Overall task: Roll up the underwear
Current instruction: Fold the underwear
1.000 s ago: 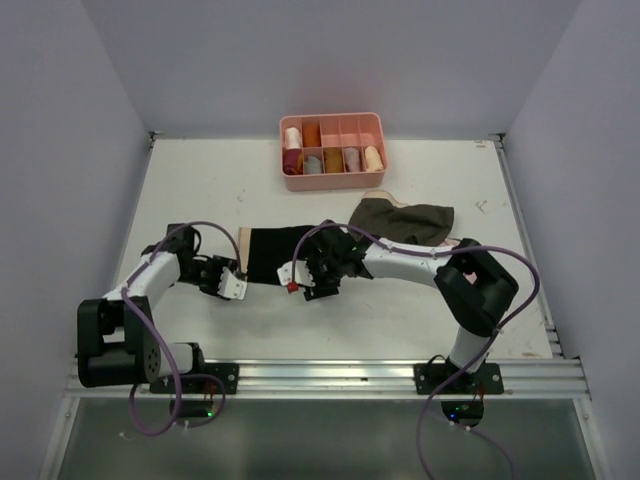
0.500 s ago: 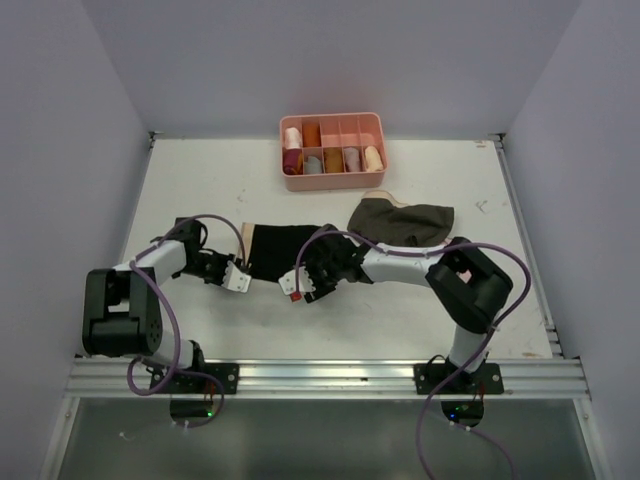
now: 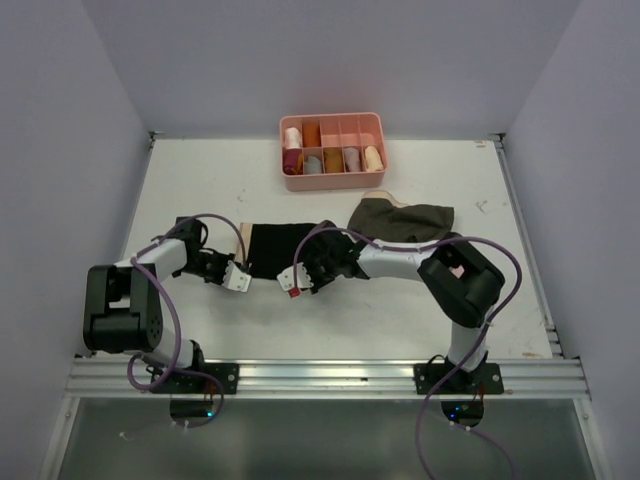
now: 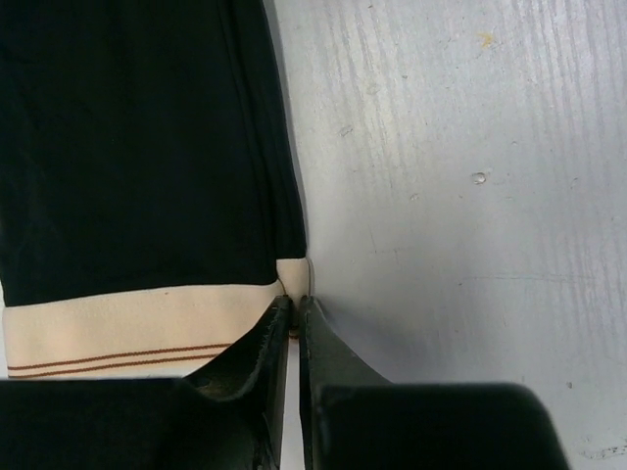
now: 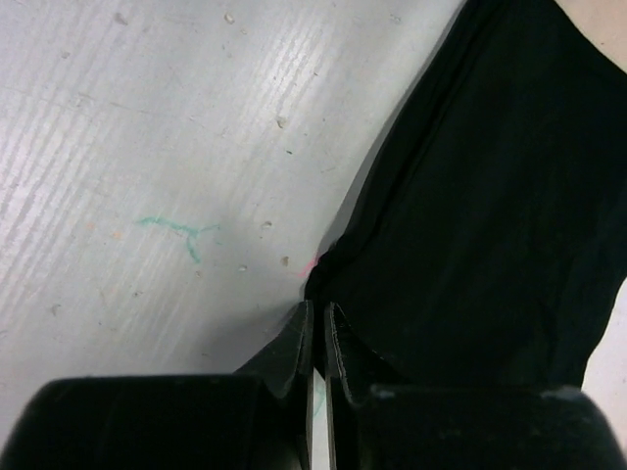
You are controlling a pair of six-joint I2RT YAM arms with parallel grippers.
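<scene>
Drawn in toward 9 o'clock since a second ago: the right arm's elbow, with the left arm's upper link swung more upright beside its base. Little else changed; both hands kept at the near edge of the underwear (image 3: 282, 247), the cloth spread much as before.

Spread flat on the tabletop (image 3: 200, 185), just toward 9 o'clock from the middle in the top view. Black cloth, with the beige waistband (image 3: 243, 238) along the 9 o'clock side.

Held at two places along the 6 o'clock edge:
- **7 o'clock corner:** pinched by the left hand (image 3: 238, 281). In the left wrist view, fingertips (image 4: 266, 338) closed to a thin slit right on the corner of the waistband, where the beige strip meets the black.
- **About 5 o'clock:** pinched by the right hand (image 3: 293, 281). In the right wrist view, fingertips (image 5: 290, 345) pressed nearly together on the rim of the black cloth, with a small fold gathered at the tips.

On the bare tabletop in the right wrist view, toward 9 o'clock from those tips, a faint green mark (image 5: 181, 233).

At 2 o'clock from the underwear, an olive garment (image 3: 410, 222), close to the cloth but partly hidden by the right arm, so cannot tell whether touching. Far off at 12 o'clock, a pink tray (image 3: 335, 183) with rolled pieces in its compartments.
</scene>
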